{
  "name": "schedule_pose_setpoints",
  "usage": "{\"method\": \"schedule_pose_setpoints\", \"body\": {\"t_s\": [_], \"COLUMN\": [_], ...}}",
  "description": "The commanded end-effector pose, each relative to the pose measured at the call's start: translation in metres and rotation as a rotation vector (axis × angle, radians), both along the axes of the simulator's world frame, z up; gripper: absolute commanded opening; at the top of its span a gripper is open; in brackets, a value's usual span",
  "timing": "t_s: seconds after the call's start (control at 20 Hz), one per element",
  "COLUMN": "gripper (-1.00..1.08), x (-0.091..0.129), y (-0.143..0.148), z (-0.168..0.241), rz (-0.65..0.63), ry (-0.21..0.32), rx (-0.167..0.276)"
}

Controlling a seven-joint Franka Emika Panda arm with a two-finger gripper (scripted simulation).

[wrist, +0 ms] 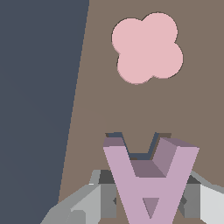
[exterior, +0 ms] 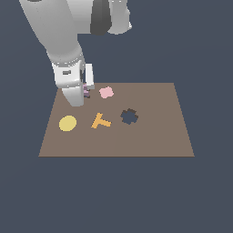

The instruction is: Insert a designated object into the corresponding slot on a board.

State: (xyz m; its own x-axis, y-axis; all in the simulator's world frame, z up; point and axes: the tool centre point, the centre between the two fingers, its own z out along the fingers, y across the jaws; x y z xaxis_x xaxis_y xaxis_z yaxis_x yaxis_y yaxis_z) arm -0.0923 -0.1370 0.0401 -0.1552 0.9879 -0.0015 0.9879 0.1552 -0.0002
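My gripper (exterior: 85,92) stands low over the far corner of the brown board (exterior: 154,136) on the exterior view's left. It is shut on the pale lilac A-shaped block (wrist: 151,186), with one finger (wrist: 103,197) on each side of it. In the exterior view only a sliver of the block (exterior: 86,91) shows beside the fingers. Thin dark edges of the A-shaped slot (wrist: 138,155) show just past the block; the rest of the slot is hidden under it. I cannot tell whether the block touches the board.
A pink flower-shaped piece (exterior: 106,92) lies just beside the gripper, also in the wrist view (wrist: 148,48). An orange T piece (exterior: 101,121), a yellow disc (exterior: 68,123) and a dark blue flower-shaped hole (exterior: 129,116) lie nearer the front. The board's edge (wrist: 78,109) runs close by.
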Motion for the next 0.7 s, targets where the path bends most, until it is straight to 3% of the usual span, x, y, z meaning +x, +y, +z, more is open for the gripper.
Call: {"method": "schedule_pose_setpoints", "body": {"t_s": [0.0,0.6,0.65], "gripper": [-1.00,-1.00,1.00], "x": [0.001,0.000,0.000], "y": [0.000,0.001,0.001], "z": [0.000,-0.010,-0.010], "rz": [0.005,0.000,0.000], "ry": [0.000,0.000,0.000], "rx": [0.000,0.000,0.000]}}
